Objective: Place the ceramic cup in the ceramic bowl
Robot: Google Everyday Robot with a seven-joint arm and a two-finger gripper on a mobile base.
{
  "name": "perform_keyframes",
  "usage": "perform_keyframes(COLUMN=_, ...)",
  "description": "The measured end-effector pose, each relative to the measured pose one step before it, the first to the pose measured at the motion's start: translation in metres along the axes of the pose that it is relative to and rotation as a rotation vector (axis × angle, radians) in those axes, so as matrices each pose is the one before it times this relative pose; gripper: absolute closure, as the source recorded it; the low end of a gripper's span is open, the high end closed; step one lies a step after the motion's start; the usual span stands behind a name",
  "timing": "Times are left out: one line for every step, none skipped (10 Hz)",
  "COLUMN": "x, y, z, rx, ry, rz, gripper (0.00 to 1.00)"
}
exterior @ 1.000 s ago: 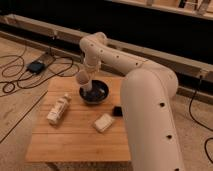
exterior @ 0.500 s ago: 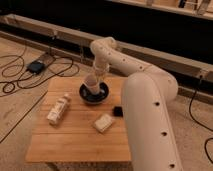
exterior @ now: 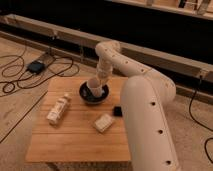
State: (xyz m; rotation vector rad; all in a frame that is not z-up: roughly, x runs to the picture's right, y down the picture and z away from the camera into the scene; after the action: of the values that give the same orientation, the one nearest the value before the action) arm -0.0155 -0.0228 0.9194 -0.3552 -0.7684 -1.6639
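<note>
Cup: small pale tapered ceramic cup (exterior: 95, 86), rigid, glossy, chippable (rim-wall grip suits), over the round dark glossy ceramic bowl (exterior: 93, 96).
Gripper: white arm's gripper (exterior: 101, 80) at cup's rim; fingers' state I cannot tell.

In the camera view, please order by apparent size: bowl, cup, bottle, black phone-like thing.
1. Bowl and bottle: alike, not ranked.
2. Cup, in the bowl, under the gripper.
3. Black thing, partly hidden by the arm.

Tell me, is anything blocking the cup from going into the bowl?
No, nothing visible is in the way. The ceramic cup already sits over the ceramic bowl, right under the gripper. The white bottle and the small packet lie off to the sides on the table.
</note>
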Motion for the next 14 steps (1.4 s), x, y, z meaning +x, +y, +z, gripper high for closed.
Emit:
perform_keyframes(x=0.00017, y=-0.00012, z=0.00012, rx=0.01345, ry=-0.00391, rz=0.00386, gripper=0.2)
perform_keyframes(x=-0.0005, y=0.00054, z=0.00034, rx=0.00934, ry=-0.00523, rz=0.00295, gripper=0.2)
perform_keyframes(x=-0.00003, y=0.00026, z=-0.00079, rx=0.01246, ry=-0.00491, rz=0.00278, gripper=0.2)
perform_keyframes(x=0.00056, y=-0.00033, z=-0.00168, rx=0.00869, ry=-0.00165, rz=0.00115, gripper=0.2)
perform_keyframes(x=0.00037, y=0.00043, z=-0.0026, rx=0.00335, ry=-0.00132, rz=0.00034, gripper=0.2)
perform_keyframes(x=0.00112, y=0.00059, z=-0.00367, rx=0.00314, ry=0.0012, rz=-0.0005, gripper=0.2)
perform_keyframes(x=0.00217, y=-0.00071, z=-0.00824, rx=-0.00129, ry=0.00575, rz=-0.00662, gripper=0.2)
perform_keyframes(x=0.00205, y=0.00037, z=-0.00782, rx=-0.00431, ry=0.00797, rz=-0.00459, gripper=0.2)
perform_keyframes(x=0.00314, y=0.00195, z=-0.01361, rx=-0.00909, ry=0.01385, rz=-0.00523, gripper=0.2)
perform_keyframes(x=0.00272, y=0.00242, z=-0.0101, rx=-0.00715, ry=0.01242, rz=-0.00219, gripper=0.2)
perform_keyframes(x=0.00258, y=0.00388, z=-0.01258, rx=-0.01034, ry=0.01339, rz=-0.00354, gripper=0.2)
perform_keyframes(x=0.00117, y=0.00449, z=-0.00934, rx=-0.01255, ry=0.00727, rz=-0.00509, gripper=0.2)
perform_keyframes(x=0.00007, y=0.00492, z=-0.00813, rx=-0.01382, ry=0.00339, rz=-0.00477, gripper=0.2)
perform_keyframes(x=-0.00114, y=0.00169, z=0.00139, rx=-0.00077, ry=-0.00284, rz=0.00175, gripper=0.2)
